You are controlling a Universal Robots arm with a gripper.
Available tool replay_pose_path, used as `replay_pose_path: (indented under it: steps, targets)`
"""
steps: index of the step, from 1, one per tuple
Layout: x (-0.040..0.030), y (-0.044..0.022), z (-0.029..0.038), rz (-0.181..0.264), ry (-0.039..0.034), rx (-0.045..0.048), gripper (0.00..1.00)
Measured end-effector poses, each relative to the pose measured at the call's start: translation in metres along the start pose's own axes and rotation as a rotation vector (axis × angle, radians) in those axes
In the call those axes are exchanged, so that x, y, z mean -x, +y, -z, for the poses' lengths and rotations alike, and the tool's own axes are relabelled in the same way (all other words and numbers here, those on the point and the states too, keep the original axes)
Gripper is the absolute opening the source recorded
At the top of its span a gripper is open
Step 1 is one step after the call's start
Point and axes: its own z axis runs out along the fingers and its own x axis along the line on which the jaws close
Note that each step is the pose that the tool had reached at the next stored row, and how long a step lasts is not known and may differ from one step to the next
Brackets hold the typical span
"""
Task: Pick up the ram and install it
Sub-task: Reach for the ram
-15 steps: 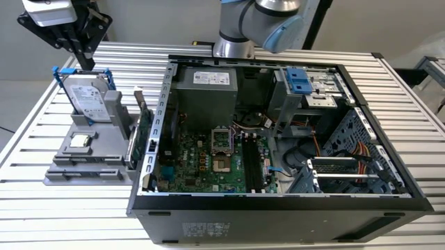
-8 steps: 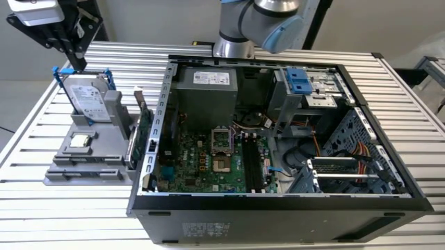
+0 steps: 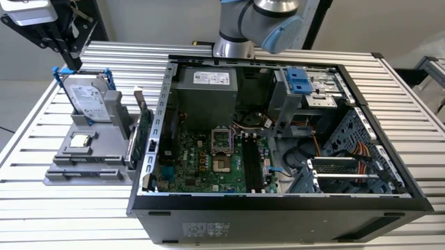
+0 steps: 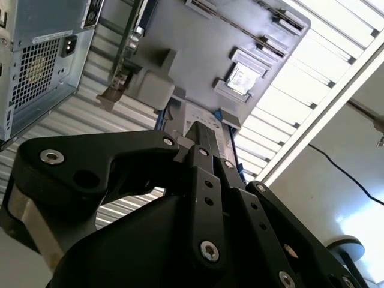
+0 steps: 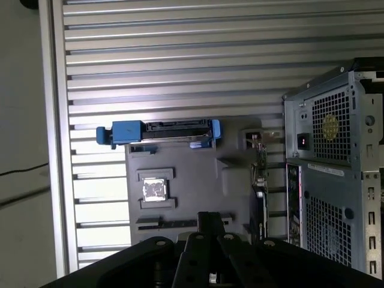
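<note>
Black hand (image 4: 200,133), apparently clenched, above the grey fixture (image 5: 198,180) edge, bare slatted table (image 5: 180,60) beyond, computer case (image 5: 330,198) beside

Robotics lab/test bench: slatted alu table (image 3: 62,219), open PC case (image 3: 278,207), grey parts fixture (image 3: 87,174), robot arm (image 3: 268,18).

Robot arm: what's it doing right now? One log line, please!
gripper | hovers over grey holder, near hard drive | computer case open, beside holder
</note>
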Motion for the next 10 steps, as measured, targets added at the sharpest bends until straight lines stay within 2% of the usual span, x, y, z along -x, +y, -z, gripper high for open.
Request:
replay_pose_path:
  steps: [7,10]
  targets:
    - [-0.0012,-0.0002,0.0,0.0,-0.0001,0.0,0.0]
    - [-0.0013,-0.0024,0.0001,0.0,-0.0001,0.0001,0.0]
